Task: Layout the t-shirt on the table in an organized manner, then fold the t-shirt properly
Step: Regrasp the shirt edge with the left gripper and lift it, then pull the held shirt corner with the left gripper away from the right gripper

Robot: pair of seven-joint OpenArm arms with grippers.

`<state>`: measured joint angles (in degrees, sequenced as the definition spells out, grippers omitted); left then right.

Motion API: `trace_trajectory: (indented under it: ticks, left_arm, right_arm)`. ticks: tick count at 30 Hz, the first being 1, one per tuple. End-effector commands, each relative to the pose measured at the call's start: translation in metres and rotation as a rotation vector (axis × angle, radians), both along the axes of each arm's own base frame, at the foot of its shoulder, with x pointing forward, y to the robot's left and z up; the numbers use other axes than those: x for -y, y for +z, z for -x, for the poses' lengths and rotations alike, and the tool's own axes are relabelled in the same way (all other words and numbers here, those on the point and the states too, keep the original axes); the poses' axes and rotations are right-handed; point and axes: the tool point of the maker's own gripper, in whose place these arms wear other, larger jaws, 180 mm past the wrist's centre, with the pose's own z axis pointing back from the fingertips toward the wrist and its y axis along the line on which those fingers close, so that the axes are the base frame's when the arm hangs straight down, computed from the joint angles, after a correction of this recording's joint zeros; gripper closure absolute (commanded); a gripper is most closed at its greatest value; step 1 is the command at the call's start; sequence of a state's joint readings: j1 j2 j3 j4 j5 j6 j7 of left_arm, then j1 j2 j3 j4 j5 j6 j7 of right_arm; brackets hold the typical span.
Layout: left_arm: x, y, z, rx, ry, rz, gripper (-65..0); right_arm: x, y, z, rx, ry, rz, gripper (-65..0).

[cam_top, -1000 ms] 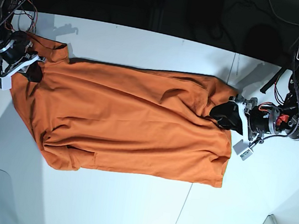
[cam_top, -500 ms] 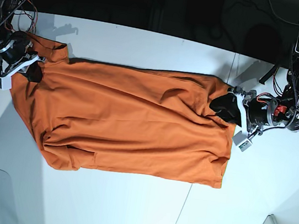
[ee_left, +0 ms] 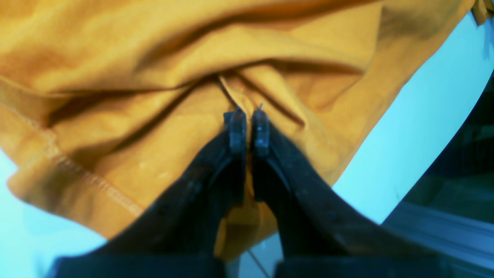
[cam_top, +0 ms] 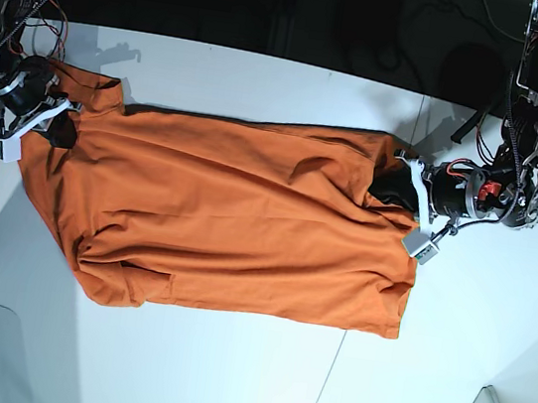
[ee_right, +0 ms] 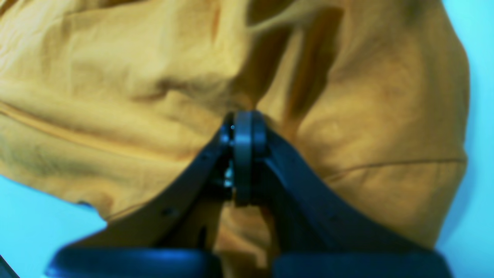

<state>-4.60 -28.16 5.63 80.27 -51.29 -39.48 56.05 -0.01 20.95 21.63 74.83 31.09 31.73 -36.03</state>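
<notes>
The t-shirt (cam_top: 237, 217) lies spread across the white tabletop (cam_top: 224, 376), its long axis running side to side in the base view. The hem end sits toward the left pincer (cam_top: 403, 192) on that view's right. The collar and shoulder end sits toward the right pincer (cam_top: 57, 124) on its left.

Each pincer is clenched on a small ridge of orange cloth. The left wrist view shows the left pincer (ee_left: 247, 119) with its jaws nearly together over a raised fold, close to the stitched hem. The right wrist view shows the right pincer (ee_right: 243, 131) pinched shut on a bunched pleat.

Gripping opposite ends this way looks meant to draw the cloth taut and flatten it. The laying-out step seems unfinished: creases radiate from both grips, and the lower left corner looks rumpled and doubled over.
</notes>
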Motion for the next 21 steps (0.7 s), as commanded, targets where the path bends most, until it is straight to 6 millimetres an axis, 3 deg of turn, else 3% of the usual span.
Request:
trace_trajectory:
  ticks: [1,6,12,16,21]
  left_arm:
    - [-0.003,0.018,-0.009,0.039,-0.012,0.014,0.0]
    - [-0.004,0.034,0.017,-0.019,-0.099,0.027,0.0]
    - [-0.002,0.047,0.065,-0.02,-0.227,-0.029,0.0]
    - [-0.001,0.046,0.095,-0.047,-0.293,-0.068,0.0]
    - [-0.005,0.037,0.115,-0.096,-0.31,-0.092,0.0]
  right_arm:
    - [0.009,0.0,0.002,-0.026,0.005,0.04,0.0]
    - [0.009,-0.001,0.002,-0.027,0.005,0.042,0.0]
    - [0.009,0.0,0.001,-0.025,0.005,0.046,0.0]
    - [0.01,0.0,0.001,-0.021,0.004,0.046,0.0]
    - [0.01,0.0,0.001,-0.022,0.004,0.046,0.0]
